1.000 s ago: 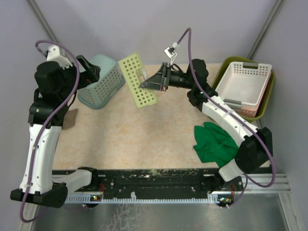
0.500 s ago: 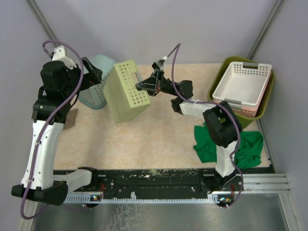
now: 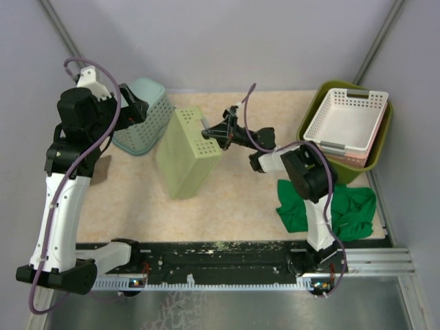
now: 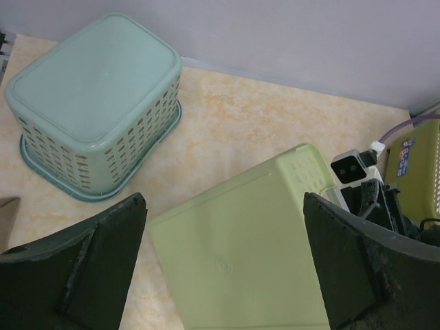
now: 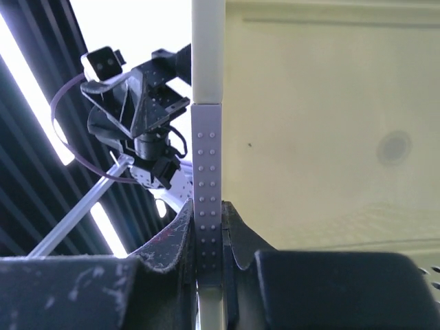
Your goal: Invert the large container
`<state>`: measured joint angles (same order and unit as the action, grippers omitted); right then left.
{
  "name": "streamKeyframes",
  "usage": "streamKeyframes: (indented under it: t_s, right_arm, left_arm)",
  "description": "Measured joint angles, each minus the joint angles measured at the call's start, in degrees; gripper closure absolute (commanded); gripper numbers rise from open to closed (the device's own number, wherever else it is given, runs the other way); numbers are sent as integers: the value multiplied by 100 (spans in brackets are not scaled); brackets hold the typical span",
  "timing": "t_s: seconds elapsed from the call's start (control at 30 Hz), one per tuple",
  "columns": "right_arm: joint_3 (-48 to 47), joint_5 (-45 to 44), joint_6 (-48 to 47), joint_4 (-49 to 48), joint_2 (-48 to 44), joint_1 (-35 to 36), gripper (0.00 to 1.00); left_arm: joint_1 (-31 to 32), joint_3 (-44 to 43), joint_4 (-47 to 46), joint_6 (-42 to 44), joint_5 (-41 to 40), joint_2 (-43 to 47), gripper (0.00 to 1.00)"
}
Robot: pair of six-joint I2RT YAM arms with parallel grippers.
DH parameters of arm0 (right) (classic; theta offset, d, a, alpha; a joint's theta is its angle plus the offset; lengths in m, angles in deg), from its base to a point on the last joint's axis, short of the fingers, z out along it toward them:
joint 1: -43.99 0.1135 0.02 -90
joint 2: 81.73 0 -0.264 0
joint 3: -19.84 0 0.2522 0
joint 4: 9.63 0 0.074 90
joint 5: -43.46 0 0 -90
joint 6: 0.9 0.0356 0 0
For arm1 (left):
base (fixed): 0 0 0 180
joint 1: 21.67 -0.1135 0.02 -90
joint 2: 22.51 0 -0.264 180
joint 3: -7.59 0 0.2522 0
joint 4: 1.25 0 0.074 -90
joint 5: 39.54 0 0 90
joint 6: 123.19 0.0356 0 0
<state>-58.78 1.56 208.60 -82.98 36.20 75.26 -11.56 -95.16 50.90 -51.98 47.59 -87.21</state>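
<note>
In the middle of the top view, the right hand (image 3: 218, 130) is pinching the thin dotted wall of a pale yellow-green basket (image 3: 185, 152). That basket leans over on the worktop (image 3: 240, 199) with its flat bottom turned up. To do this step well, I think the hand should lower the basket softly until its rim sits flat, and only then let go.

The left hand (image 3: 134, 106), at the upper left, is spread wide and holds nothing. It hangs above a teal basket (image 3: 148, 117) that sits bottom up.

The large container (image 3: 311, 113) is the pale basket in the right hand. The dark olive tub at the right edge stands right way up with a white basket (image 3: 344, 124) inside. No hand is near it.

Only the right wrist view shows the pinch up close. Only the top view shows the tub clearly. The left wrist view shows the pale basket's smooth bottom.
</note>
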Motion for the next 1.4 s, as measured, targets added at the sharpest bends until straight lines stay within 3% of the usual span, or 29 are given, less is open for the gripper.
streamKeyframes:
  t_s: [0.23,0.47,0.7,0.93,1.1,1.4]
  right_arm:
    - [629,173,-356,129,2,-903,51]
    - [793,197,-1910,1980,-131,-1075,33]
    - [538,-120,-3668,4286,-542,-1045,30]
    - [-579,-675,-5569,7020,-968,-1021,29]
    - [-1307,-1176,-6461,8406,-1021,-1001,25]
    - [-2312,-2962,-8288,10502,-861,-1005,18]
  left_arm:
    - [0,249,22,85,551,-7,0]
    - [0,387,105,116,846,-138,0]
    - [0,527,103,168,970,-138,0]
    - [0,697,101,216,1073,-140,0]
    - [0,776,81,221,1207,-199,0]
    - [0,1147,-33,273,1366,-249,0]
